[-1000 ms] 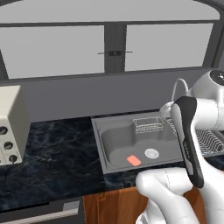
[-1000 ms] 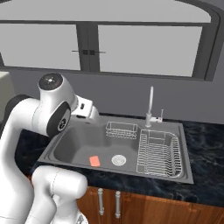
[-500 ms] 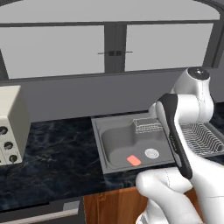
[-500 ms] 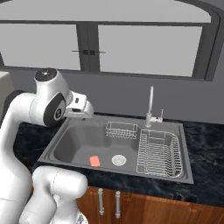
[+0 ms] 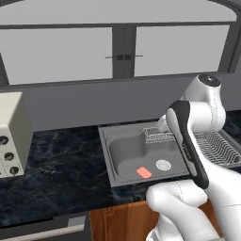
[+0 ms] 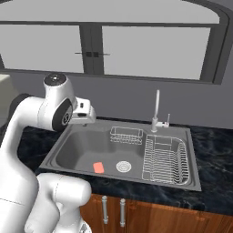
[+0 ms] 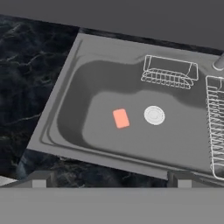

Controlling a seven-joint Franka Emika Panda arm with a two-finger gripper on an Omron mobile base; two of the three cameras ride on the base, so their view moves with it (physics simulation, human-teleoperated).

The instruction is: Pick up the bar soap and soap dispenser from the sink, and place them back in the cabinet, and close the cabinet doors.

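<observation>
The bar soap [image 7: 120,118] lies flat on the floor of the sink [image 7: 70,92], a small salmon-orange block just to one side of the round drain [image 7: 154,115] and not touching it. From the left base view the soap [image 5: 144,172] sits toward the front of the basin, with the drain [image 5: 163,164] just beyond it on the right; from the right base view it [image 6: 98,167] lies left of the drain [image 6: 123,166].

The gripper [image 7: 109,178] hangs well above the basin, looking down into it — its two dark fingertips [image 7: 39,178] stand far apart at the bottom of the hand view, jaws spread wide with nothing between them. The white arm [image 5: 195,136] bends over the right part of the sink in the left base view, hiding some of it.

A small wire basket [image 6: 126,135] sits against the back wall of the basin, and a larger wire dish rack [image 6: 166,159] fills the right side (it runs nearly the full depth of the sink). The silver faucet [image 6: 156,113] stands upright behind the rack. Dark marbled counter [image 5: 61,164] surrounds the sink, and a cream appliance with dark knobs [image 5: 12,136] stands at the far left. Grey window panes [image 6: 150,50] span the wall behind.
</observation>
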